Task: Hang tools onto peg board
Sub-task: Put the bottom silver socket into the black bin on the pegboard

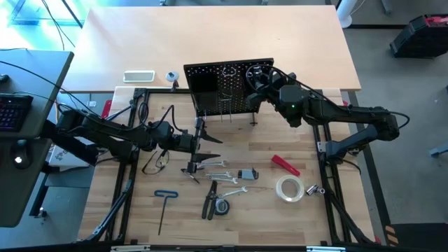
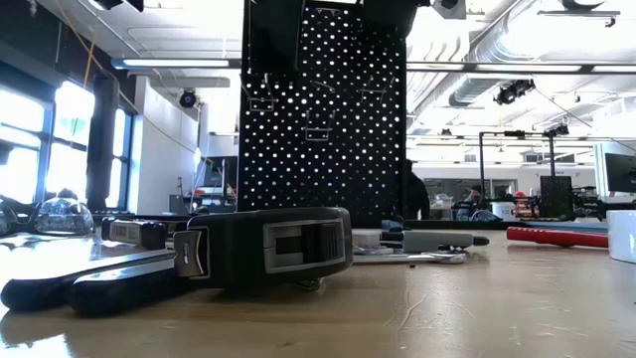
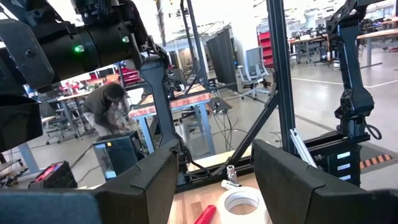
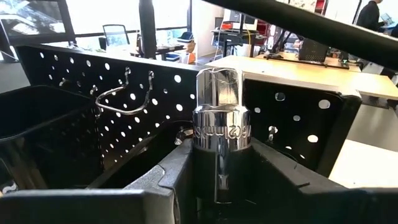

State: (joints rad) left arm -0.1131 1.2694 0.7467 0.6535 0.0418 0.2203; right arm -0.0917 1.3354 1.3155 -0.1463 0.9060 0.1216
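Socket, a chromed drive socket, stands upright between the jaws of the right gripper, pinched low on its body so that its top clears the fingertips. Its long axis runs vertically, in line with the bin and the perforated face of the peg board just beyond it. The right arm reaches over the right edge of the board in the high view, so the socket hangs above the board's upper right part, close to a bent wire hook. Whichever bin or hook it is meant for, the drop looks short and mostly downward, though I cannot tell the exact target.

Its surface is bright and mirror-like, with engraved lettering around a knurled band; smooth steel like that may slip if the pinch loosens early.

The left gripper waits high over the surface near the middle, jaws parted and holding nothing, facing the clear tape roll and the red-handled tool. It is nearer the remaining tools.
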